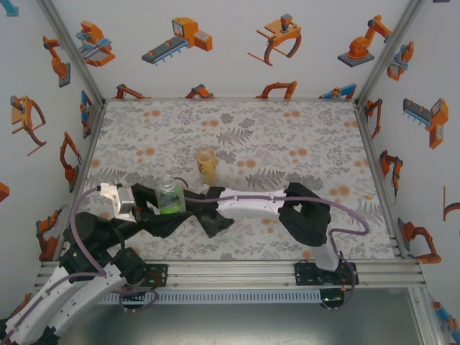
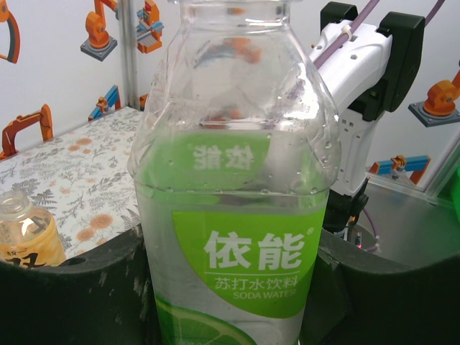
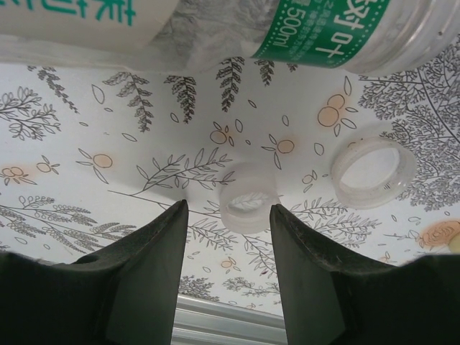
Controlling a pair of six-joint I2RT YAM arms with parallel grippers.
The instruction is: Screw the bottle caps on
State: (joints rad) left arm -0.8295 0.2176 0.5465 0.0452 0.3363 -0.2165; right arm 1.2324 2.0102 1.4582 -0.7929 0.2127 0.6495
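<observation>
Two whitish translucent caps lie open side up on the patterned table. The smaller cap (image 3: pixel 248 201) sits just beyond the tips of my right gripper (image 3: pixel 228 208), which is open and touches nothing. The wider cap (image 3: pixel 372 171) lies to its right. The green cap is out of view. My left gripper (image 2: pixel 233 287) is shut on an upright green-labelled soda bottle (image 2: pixel 237 215) whose mouth is uncapped. Seen from above, this bottle (image 1: pixel 171 195) stands at the front left in the left gripper (image 1: pixel 159 208), with the right gripper (image 1: pixel 213 218) close to its right.
An amber tea bottle (image 1: pixel 206 164) stands upright behind the held bottle and also shows as the tea bottle (image 2: pixel 21 241) at the left. A pale-labelled bottle (image 3: pixel 215 25) lies across the far side of the caps. The table's front rail (image 3: pixel 215 320) is close by.
</observation>
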